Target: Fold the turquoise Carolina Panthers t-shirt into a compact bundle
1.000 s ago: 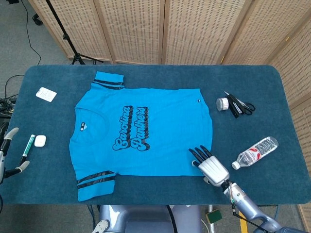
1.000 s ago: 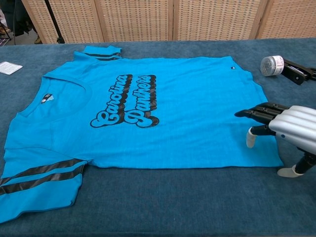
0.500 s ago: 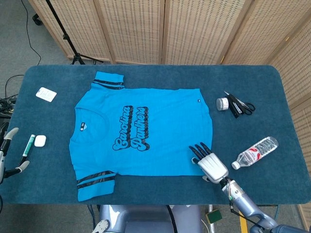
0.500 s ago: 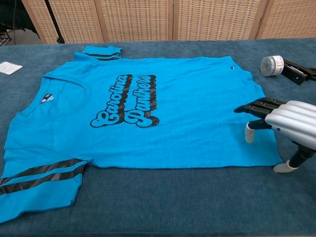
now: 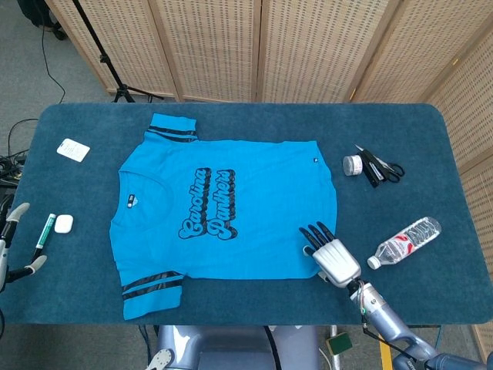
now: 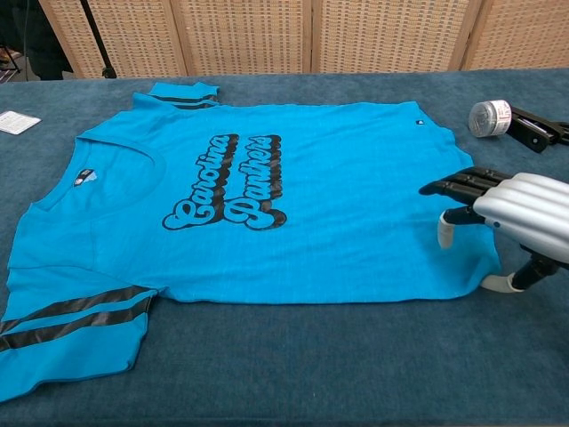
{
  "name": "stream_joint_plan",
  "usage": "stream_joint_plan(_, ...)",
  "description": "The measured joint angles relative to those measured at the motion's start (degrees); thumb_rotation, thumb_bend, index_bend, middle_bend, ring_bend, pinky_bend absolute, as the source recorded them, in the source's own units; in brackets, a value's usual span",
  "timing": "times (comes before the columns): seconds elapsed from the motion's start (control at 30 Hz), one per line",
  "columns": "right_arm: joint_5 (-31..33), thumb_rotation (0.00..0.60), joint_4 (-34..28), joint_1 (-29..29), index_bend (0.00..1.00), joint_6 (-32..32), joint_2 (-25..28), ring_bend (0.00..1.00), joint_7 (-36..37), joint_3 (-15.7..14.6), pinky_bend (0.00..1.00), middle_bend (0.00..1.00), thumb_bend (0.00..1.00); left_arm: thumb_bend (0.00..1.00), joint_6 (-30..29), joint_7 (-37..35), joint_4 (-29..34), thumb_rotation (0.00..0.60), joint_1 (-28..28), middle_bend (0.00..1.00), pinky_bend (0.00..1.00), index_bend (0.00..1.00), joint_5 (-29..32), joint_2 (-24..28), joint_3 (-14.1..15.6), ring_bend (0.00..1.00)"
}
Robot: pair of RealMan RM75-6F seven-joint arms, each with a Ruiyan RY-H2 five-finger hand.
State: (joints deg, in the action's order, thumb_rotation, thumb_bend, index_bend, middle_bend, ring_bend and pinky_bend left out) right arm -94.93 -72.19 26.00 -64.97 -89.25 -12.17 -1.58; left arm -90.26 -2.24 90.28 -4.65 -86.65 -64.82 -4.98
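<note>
Lying flat just left of the right hand is one turquoise t-shirt with black script lettering; the hand's fingers are closing on its near hem corner. To that hand's right lie one clear plastic bottle, one small grey jar and one pair of black scissors. Only the fingers of the left hand show; it is open and empty.

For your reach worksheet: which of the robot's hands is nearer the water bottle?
Right. The right hand sits at the shirt's hem corner, just beside the water bottle; the left hand is at the table's left edge.
</note>
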Motion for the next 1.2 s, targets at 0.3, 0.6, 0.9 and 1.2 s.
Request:
stream_joint_plan(0.3, -0.16, 0.6, -1.07, 0.6, 0.57, 0.75, 1.27, 0.0, -0.96, -0.65, 0.0, 0.07, 0.41, 0.07, 0.01, -0.15, 0.02, 0.6, -0.01, 0.0, 0.0, 0.0, -0.04, 0.06, -0.01, 0.0)
stream_joint_plan(0.6, -0.31, 0.6, -0.45, 0.84, 0.64, 0.74, 1.49, 0.0, -0.52, -1.27, 0.0, 0.07, 0.41, 0.07, -0.06, -0.26, -0.01, 0.6, 0.04, 0.0, 0.0, 0.0, -0.07, 0.08, -0.01, 0.0)
stream_joint_plan(0.9, -2.46, 0.6, -0.03, 0.55, 0.64, -2.01, 2.22, 0.0, 2.94, -2.41, 0.0, 0.07, 0.41, 0.07, 0.28, 0.32, -0.28, 0.6, -0.14, 0.0, 0.0, 0.0, -0.94, -0.34, 0.56, 0.0)
stream_joint_plan(1.2, -6.16, 0.6, 1.33, -0.07, 0.65, -5.94, 2.46, 0.0, 6.7, -4.38, 0.0, 0.07, 0.41, 0.07, 0.41, -0.84, -4.52, 0.6, -0.98, 0.0, 0.0, 0.0, -7.52, -1.63, 3.32, 0.0)
